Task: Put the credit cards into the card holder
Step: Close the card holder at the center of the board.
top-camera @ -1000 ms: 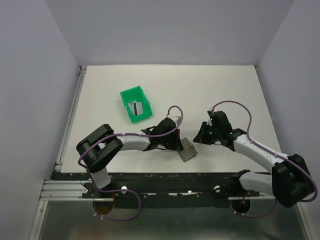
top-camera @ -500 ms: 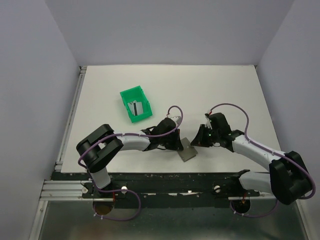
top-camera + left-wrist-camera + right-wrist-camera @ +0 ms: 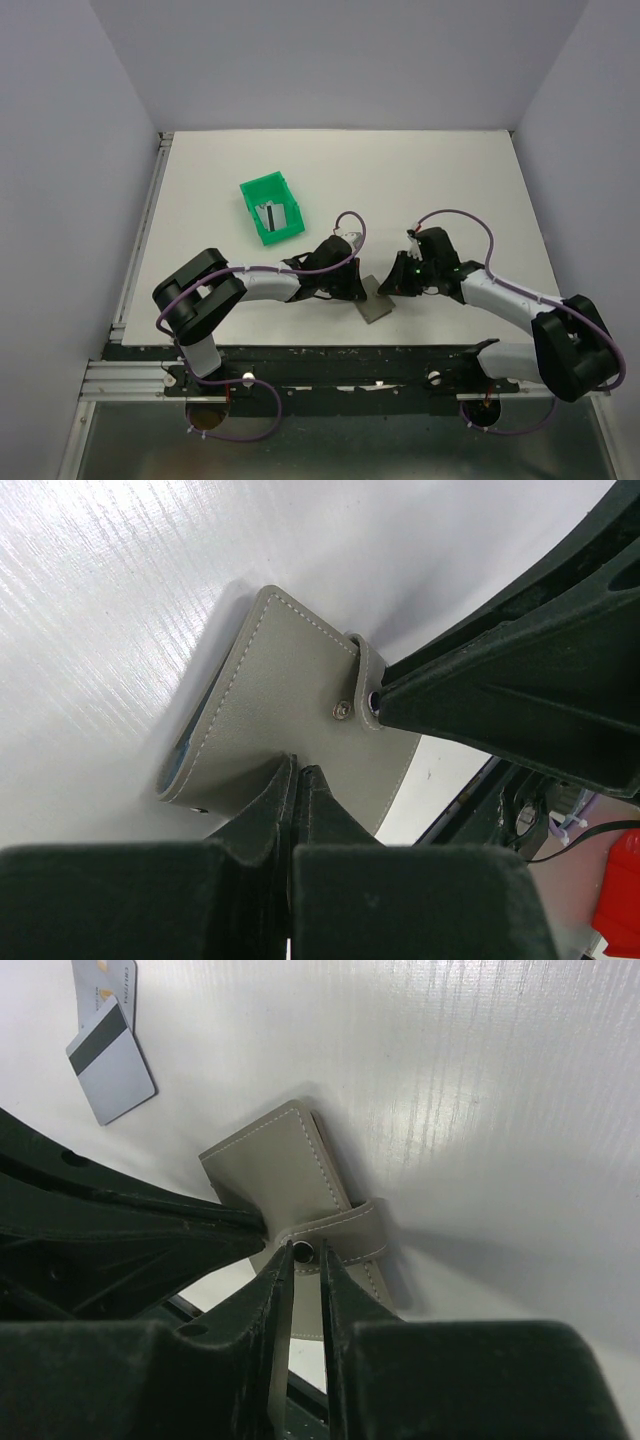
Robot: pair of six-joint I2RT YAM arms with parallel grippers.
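Observation:
The card holder is a grey folding wallet lying on the table between my two grippers; in the left wrist view the card holder shows stitched edges and a snap tab. My left gripper is shut, its tips pressed on the cover. My right gripper stands a narrow gap open, with the tab's snap between its tips. Two credit cards, one with a dark stripe, lie overlapping on the table beyond the card holder. Another striped card lies in the green bin.
The green plastic bin stands on the table left of centre, behind the left arm. The right arm reaches in from the right. The table's near edge and a black rail lie just in front of the wallet.
My right gripper has moved left to the wallet's snap tab and opened very slightly. The left gripper and the wallet have stayed put.

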